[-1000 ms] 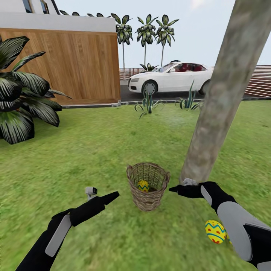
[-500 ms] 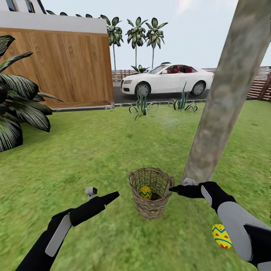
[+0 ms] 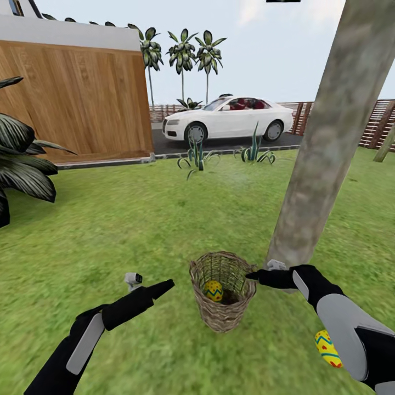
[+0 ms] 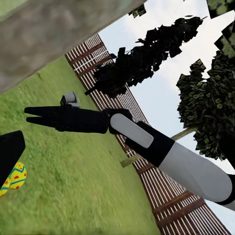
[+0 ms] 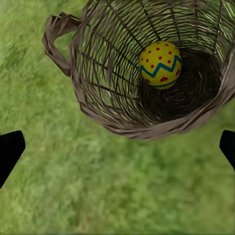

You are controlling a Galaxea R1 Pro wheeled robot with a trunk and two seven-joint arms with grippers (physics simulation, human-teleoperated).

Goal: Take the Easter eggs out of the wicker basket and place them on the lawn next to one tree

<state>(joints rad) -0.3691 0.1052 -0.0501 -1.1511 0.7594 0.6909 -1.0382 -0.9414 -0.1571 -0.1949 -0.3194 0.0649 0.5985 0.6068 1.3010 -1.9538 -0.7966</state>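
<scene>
The wicker basket [image 3: 222, 307] stands on the lawn [image 3: 137, 230] just in front of the tree [image 3: 323, 153]. One Easter egg [image 3: 213, 290] lies inside it, also clear in the right wrist view [image 5: 160, 64]. A second egg [image 3: 327, 348] lies on the grass near the trunk's base, partly behind my right forearm, and shows in the left wrist view [image 4: 16, 177]. A third egg is beside it, partly in view in the left wrist view. My right gripper [image 3: 251, 276] hovers open at the basket's rim, its fingers [image 5: 10, 152] wide apart. My left gripper [image 3: 167, 284] hangs open and empty left of the basket.
A wooden wall [image 3: 77, 99] and a large dark-leaved plant [image 3: 22, 164] stand to the left. A white car [image 3: 227, 118] is parked on the driveway behind, with small spiky plants [image 3: 195, 156] at the lawn's edge. A slatted fence [image 3: 378, 123] runs at the right.
The whole view has swung to the right, so the basket, car and plants sit further left or lower in the picture. Both arms hold the same pose.
</scene>
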